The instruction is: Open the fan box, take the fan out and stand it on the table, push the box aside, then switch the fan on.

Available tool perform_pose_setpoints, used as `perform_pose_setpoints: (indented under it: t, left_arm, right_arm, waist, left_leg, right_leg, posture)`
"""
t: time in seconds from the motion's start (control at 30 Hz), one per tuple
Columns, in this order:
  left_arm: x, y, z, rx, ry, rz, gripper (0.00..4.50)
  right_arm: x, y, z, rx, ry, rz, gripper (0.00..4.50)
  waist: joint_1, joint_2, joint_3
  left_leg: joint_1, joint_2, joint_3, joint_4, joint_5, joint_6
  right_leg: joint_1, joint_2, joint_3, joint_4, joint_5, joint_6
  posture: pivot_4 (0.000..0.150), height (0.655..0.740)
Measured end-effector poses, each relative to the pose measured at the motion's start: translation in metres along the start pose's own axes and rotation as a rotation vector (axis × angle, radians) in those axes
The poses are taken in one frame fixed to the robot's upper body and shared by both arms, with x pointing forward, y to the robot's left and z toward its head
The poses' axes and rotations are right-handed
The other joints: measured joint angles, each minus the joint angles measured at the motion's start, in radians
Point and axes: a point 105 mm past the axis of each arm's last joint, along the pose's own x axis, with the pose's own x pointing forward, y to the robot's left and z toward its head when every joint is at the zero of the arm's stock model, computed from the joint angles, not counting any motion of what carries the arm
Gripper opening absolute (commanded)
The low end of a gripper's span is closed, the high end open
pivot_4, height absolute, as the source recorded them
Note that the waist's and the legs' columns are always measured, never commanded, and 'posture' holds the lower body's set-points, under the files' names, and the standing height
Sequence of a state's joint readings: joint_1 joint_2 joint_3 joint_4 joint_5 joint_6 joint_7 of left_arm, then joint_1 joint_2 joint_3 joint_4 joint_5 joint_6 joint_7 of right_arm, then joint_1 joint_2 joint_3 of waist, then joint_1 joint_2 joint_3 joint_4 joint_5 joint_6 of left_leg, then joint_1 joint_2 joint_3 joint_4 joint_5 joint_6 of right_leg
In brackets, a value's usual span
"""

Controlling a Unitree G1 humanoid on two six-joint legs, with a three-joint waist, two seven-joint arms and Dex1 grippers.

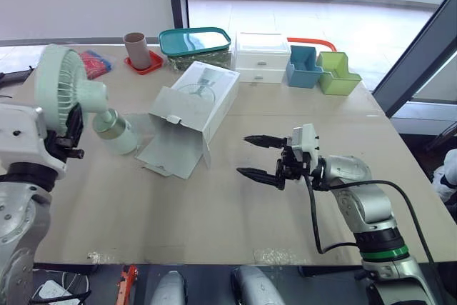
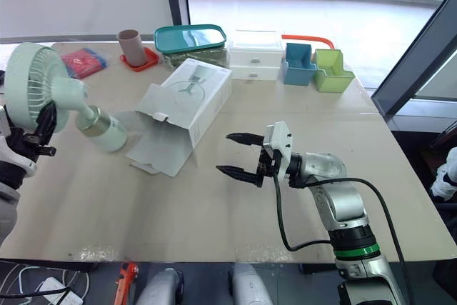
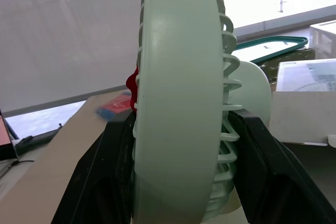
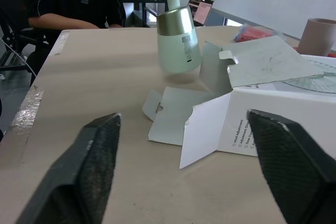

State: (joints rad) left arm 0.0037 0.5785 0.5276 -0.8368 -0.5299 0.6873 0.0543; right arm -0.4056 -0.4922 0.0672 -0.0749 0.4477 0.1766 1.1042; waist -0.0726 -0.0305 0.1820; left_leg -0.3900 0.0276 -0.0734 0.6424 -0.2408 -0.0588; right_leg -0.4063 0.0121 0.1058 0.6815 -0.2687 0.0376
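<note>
Head pair looks down; wrist cameras look out between their jaws.
Eyes overlook the table (image 1: 214, 205); left wrist crowds the fan (image 3: 178, 103) between its jaws; right wrist, low, faces the fan box (image 4: 273, 114) beyond its jaws, shared with the eyes.

The fan (image 1: 66, 85) in the left gripper (image 3: 182, 123) is pale green (with a shiny silver ring (image 4: 176, 23)). The fan box (image 1: 205, 96) beside it is white.

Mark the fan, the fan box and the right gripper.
fan (image 1: 61, 85), left eye view, on the grille of its head.
fan box (image 1: 206, 95), left eye view, on its printed top face.
right gripper (image 1: 243, 155), left eye view, midway between its fingertips.
</note>
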Motion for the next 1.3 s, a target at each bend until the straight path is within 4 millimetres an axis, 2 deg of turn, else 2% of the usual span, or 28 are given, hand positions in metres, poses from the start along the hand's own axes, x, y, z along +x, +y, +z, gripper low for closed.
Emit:
perform_pose_setpoints:
  t: [0.2, 0.47, 0.83, 1.07, 1.3]
  left_arm:
    - [0.006, 0.008, -0.003, -0.041, 0.005, 0.005, 1.97]
    - [0.009, 0.005, -0.021, -0.106, 0.087, -0.052, 1.97]
    - [0.018, 0.003, -0.021, -0.103, 0.094, -0.095, 1.97]
    - [0.026, 0.014, -0.022, -0.090, 0.104, -0.071, 1.97]
    - [0.027, 0.013, -0.022, -0.092, 0.106, -0.079, 1.97]
  right_arm:
    - [0.003, 0.000, -0.004, 0.006, 0.005, 0.008, 4.37]
    - [0.003, 0.000, -0.005, -0.004, 0.007, 0.006, 4.37]
    - [0.004, 0.000, -0.005, -0.020, 0.011, 0.004, 4.37]
    - [0.003, 0.000, -0.005, -0.029, 0.015, 0.001, 4.37]
    - [0.003, -0.001, -0.005, -0.030, 0.017, -0.002, 4.37]
  waist:
    - [0.000, 0.000, 0.000]
    - [0.000, -0.001, 0.000]
    - [0.000, -0.001, 0.000]
    - [0.000, -0.001, 0.000]
    - [0.000, -0.001, 0.000]
  left_leg:
    - [0.000, 0.000, 0.000, 0.000, 0.000, 0.000]
    - [0.000, 0.000, 0.000, 0.000, 0.000, 0.000]
    - [0.000, 0.000, -0.001, 0.000, 0.000, -0.001]
    - [0.000, 0.000, -0.001, 0.000, 0.000, -0.001]
    - [0.000, 0.000, -0.001, 0.000, 0.000, -0.001]
  right_leg:
    - [0.000, 0.000, 0.000, 0.000, 0.000, 0.000]
    - [0.000, 0.000, -0.001, 0.000, 0.000, 0.000]
    - [0.000, 0.000, -0.001, 0.000, 0.000, 0.000]
    - [0.000, 0.000, -0.001, 0.000, 0.000, 0.000]
    - [0.000, 0.000, -0.001, 0.000, 0.000, 0.000]
  posture:
    - [0.150, 0.7400]
    - [0.150, 0.7400]
    - [0.150, 0.7400]
    - [0.150, 0.7400]
    - [0.150, 0.7400]
